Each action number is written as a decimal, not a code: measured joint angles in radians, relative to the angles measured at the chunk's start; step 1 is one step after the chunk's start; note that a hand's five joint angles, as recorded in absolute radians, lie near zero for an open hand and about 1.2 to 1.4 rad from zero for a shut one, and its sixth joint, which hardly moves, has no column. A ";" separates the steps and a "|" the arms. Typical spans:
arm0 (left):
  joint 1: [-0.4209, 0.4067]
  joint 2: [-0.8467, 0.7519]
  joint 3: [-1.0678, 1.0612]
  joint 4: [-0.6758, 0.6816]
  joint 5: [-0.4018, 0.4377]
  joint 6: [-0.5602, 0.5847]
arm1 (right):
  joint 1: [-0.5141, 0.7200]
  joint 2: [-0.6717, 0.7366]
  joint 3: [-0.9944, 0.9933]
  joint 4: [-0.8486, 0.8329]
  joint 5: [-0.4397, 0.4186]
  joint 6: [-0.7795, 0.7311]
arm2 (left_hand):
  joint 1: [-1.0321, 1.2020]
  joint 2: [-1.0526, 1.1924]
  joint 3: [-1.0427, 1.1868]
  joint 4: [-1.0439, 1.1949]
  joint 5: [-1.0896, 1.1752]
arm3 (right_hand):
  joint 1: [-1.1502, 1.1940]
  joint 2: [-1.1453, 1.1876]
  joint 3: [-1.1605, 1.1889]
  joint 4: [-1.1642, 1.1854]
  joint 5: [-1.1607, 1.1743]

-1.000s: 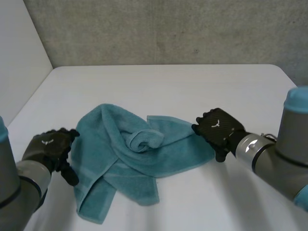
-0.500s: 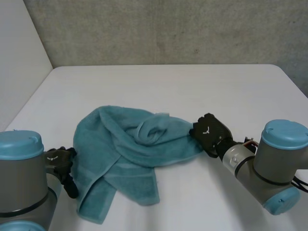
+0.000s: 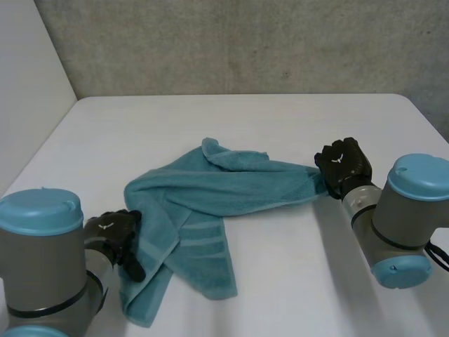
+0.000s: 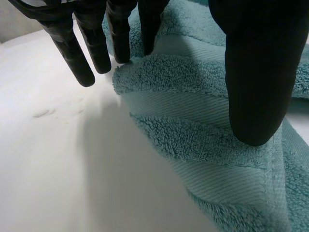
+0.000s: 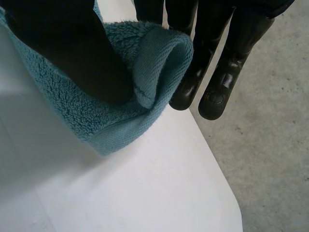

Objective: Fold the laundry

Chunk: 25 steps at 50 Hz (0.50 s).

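Observation:
A teal towel (image 3: 210, 189) lies crumpled on the white table (image 3: 245, 119), stretched out toward the right. My right hand (image 3: 342, 165) holds its right end. In the right wrist view the thumb (image 5: 58, 43) pinches a rolled fold of the towel (image 5: 145, 72) against the fingers (image 5: 222, 72). My left hand (image 3: 116, 232) is at the towel's lower left edge. In the left wrist view its fingers (image 4: 77, 53) are straight, their tips at the towel's (image 4: 193, 145) hem. Its thumb (image 4: 251, 72) hangs over the cloth without gripping it.
The table's back edge (image 5: 212, 159) runs past my right hand, with grey wall (image 5: 270, 145) beyond it. A grey wall (image 3: 245, 42) stands behind the table. Bare tabletop (image 4: 58, 169) lies beside my left hand.
My right hand has closed on the towel's right end and pulled it right, stretching the bunched cloth out. My left hand has moved right onto the towel's lower left edge.

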<state>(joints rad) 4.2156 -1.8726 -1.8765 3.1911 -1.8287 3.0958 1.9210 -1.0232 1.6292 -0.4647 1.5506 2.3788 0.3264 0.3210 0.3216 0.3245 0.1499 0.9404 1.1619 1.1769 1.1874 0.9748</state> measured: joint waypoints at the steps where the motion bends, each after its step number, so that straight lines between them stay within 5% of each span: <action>1: -0.001 -0.006 0.004 0.000 0.002 0.000 | -0.001 -0.001 -0.001 0.004 0.000 0.000 | 0.000 0.000 0.000 0.000 0.000 | 0.000 0.000 0.000 0.000 0.000; 7: -0.010 -0.041 0.024 0.000 0.005 0.004 | -0.016 -0.017 -0.007 0.025 -0.005 -0.001 | 0.090 0.078 0.075 0.074 0.074 | 0.000 0.000 0.000 0.000 0.000; 14: -0.018 -0.057 0.048 0.018 -0.004 0.011 | -0.040 -0.029 -0.022 0.047 -0.007 -0.006 | 0.746 0.803 0.806 0.812 0.798 | 0.000 0.000 0.000 0.000 0.000; 21: -0.014 -0.012 0.119 0.013 -0.008 0.020 | -0.055 -0.084 -0.086 0.144 -0.008 -0.006 | 0.757 0.861 0.859 0.863 0.835 | 0.000 0.000 0.004 0.000 0.000; 25: -0.004 0.127 0.200 -0.054 -0.004 0.058 | -0.105 -0.199 -0.191 0.375 -0.018 -0.002 | 0.757 0.861 0.860 0.863 0.835 | 0.000 0.000 0.004 0.001 0.000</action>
<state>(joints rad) 4.2114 -1.7457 -1.6762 3.1370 -1.8324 3.1536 1.8160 -1.2224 1.4383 -0.0896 1.5327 2.3769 1.0836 1.1825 1.1819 1.1874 0.9851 0.9404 1.1619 1.1814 1.1887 0.9747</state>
